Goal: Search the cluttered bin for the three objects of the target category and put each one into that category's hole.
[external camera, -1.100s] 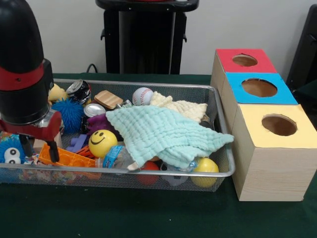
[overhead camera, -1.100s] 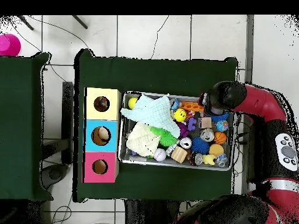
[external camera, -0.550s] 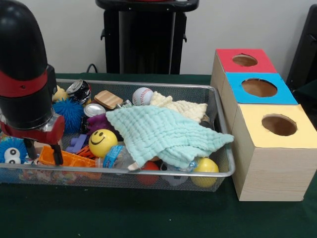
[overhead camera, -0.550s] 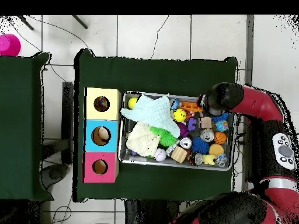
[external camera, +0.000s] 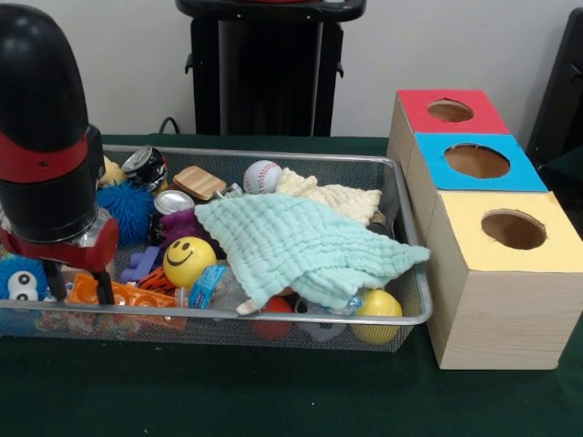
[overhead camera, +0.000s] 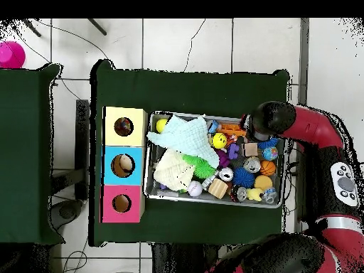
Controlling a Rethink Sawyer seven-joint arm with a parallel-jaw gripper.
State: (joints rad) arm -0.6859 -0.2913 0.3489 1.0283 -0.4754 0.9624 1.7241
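Green table point(external camera: 273, 401); mint cloth point(external camera: 301, 246) blankets bin point(external camera: 401, 314) toys.

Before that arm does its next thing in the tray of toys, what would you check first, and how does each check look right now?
1. Hand down inside the bin: ok.
2. Fingers straddling the orange toy: ok, apparently open.
3. Toy actually gripped: not ok, nothing held.
4. Blue monster toy away from the fingers: cannot tell, very close.
5. Yellow box hole unblocked: ok.
6. Green cloth hiding other toys: not ok, it covers the middle.
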